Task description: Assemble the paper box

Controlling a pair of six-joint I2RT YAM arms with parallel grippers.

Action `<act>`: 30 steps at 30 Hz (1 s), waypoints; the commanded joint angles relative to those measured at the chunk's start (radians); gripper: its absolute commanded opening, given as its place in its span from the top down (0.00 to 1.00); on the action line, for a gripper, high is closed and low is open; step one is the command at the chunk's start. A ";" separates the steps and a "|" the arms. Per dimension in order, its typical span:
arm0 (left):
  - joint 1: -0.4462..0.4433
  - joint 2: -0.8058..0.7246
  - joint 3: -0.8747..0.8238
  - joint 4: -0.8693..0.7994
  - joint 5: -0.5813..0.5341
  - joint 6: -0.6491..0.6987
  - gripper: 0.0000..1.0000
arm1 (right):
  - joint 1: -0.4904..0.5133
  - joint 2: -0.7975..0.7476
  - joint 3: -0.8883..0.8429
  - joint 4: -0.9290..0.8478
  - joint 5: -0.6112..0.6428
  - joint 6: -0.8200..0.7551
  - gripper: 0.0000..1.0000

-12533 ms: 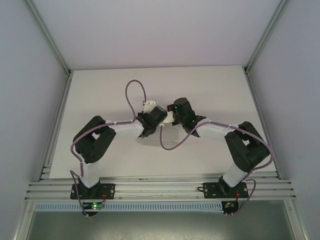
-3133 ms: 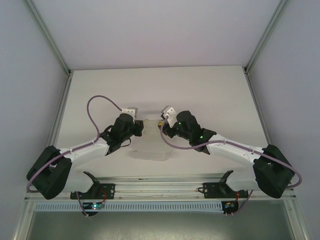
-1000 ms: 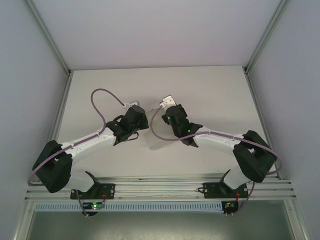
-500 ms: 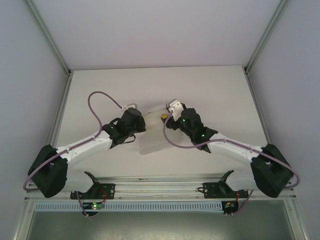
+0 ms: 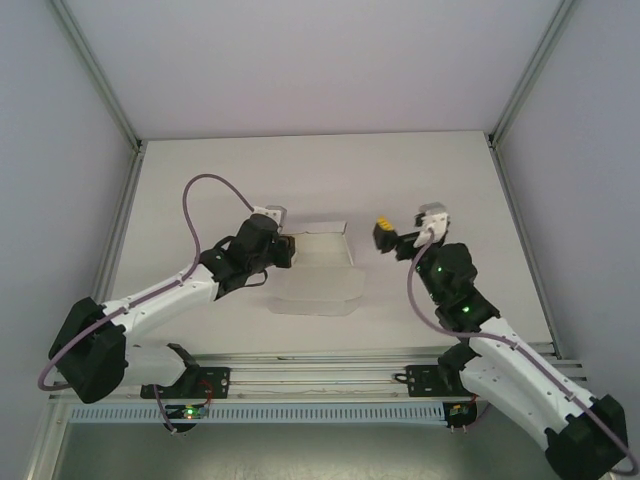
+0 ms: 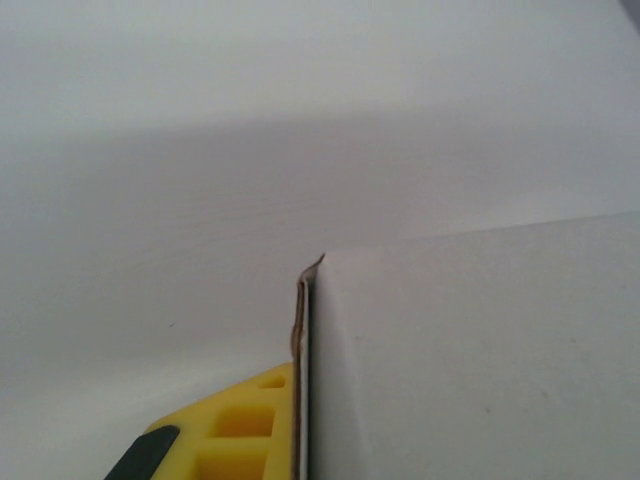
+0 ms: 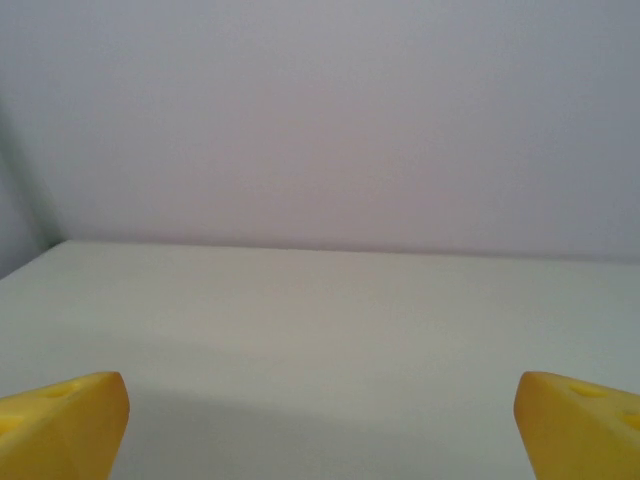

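Observation:
The paper box (image 5: 322, 246) is a small white card shape held a little above the table, its shadow lying just below it. My left gripper (image 5: 287, 247) is shut on the box's left edge. In the left wrist view the card's thin edge (image 6: 303, 380) is pressed against one yellow finger (image 6: 235, 430), and a white panel (image 6: 480, 350) covers the right side. My right gripper (image 5: 405, 232) hangs to the right of the box, apart from it and open. Its yellow fingertips (image 7: 60, 425) stand wide apart in the right wrist view with bare table between them.
The white table (image 5: 200, 190) is bounded by grey walls and metal corner posts (image 5: 515, 90). An aluminium rail (image 5: 320, 375) carrying both arm bases runs along the near edge. Purple cables (image 5: 200, 200) loop above each arm.
My right gripper has opened, let go of the box and drawn back to the right. The left gripper still grips the box.

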 commanded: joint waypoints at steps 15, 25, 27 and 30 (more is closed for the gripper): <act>0.005 0.087 0.100 0.078 0.062 0.141 0.99 | -0.066 0.410 0.131 0.011 -0.705 0.149 0.02; -0.107 0.158 0.218 -0.063 -0.470 0.069 1.00 | -0.025 0.534 0.161 0.162 -0.870 0.260 0.02; -0.123 0.170 0.229 -0.078 -0.529 0.048 1.00 | -0.021 0.556 0.166 0.196 -0.892 0.282 0.02; -0.143 0.195 0.261 -0.144 -0.649 0.011 1.00 | -0.015 0.575 0.171 0.236 -0.916 0.307 0.02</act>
